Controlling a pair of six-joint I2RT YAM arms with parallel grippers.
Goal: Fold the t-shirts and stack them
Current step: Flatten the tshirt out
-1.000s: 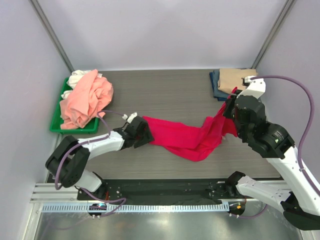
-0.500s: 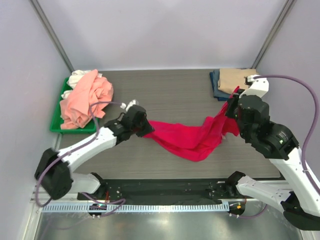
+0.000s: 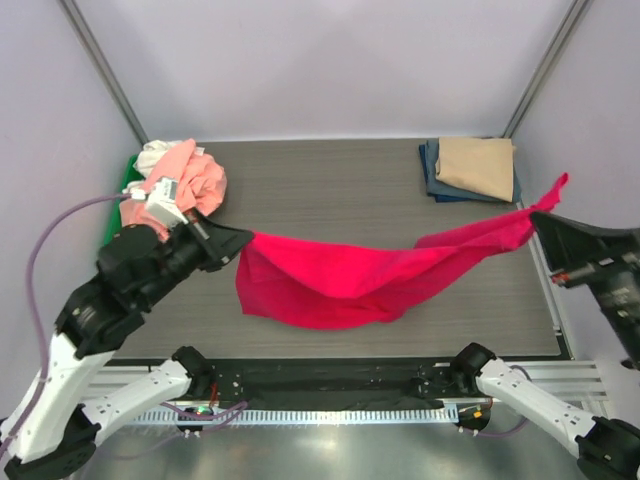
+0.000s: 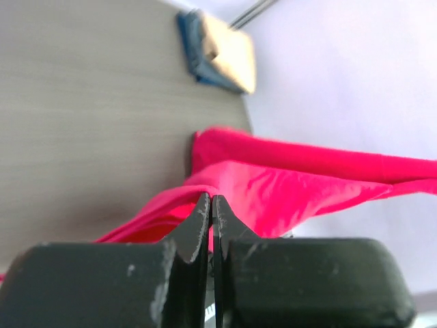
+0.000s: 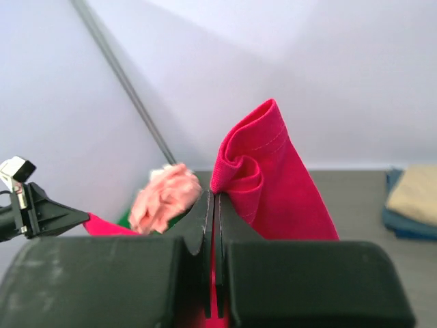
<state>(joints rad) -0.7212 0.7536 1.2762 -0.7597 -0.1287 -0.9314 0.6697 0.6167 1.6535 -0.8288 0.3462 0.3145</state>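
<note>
The crimson-red t-shirt point(image 3: 330, 285) hangs stretched across the table point(image 3: 350, 180) between both arms, its sagging middle seemingly brushing the wood. The left gripper point(image 3: 241, 240) and the right gripper point(image 3: 540, 220) each pinch one end tight.

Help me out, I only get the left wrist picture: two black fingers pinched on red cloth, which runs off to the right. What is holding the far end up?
Observer: The right gripper is shut on the other end of the crimson-red t-shirt, held up at the right side of the table.
Visitor: So it hangs free between the two?
Observer: It stretches from the left gripper to the right one and sags in the middle. I cannot tell whether the low edge touches the table.
Visitor: Any more shirts waiting?
Observer: Yes. A salmon-pink t-shirt and a white one lie heaped in a green tray at the table's left edge.
</note>
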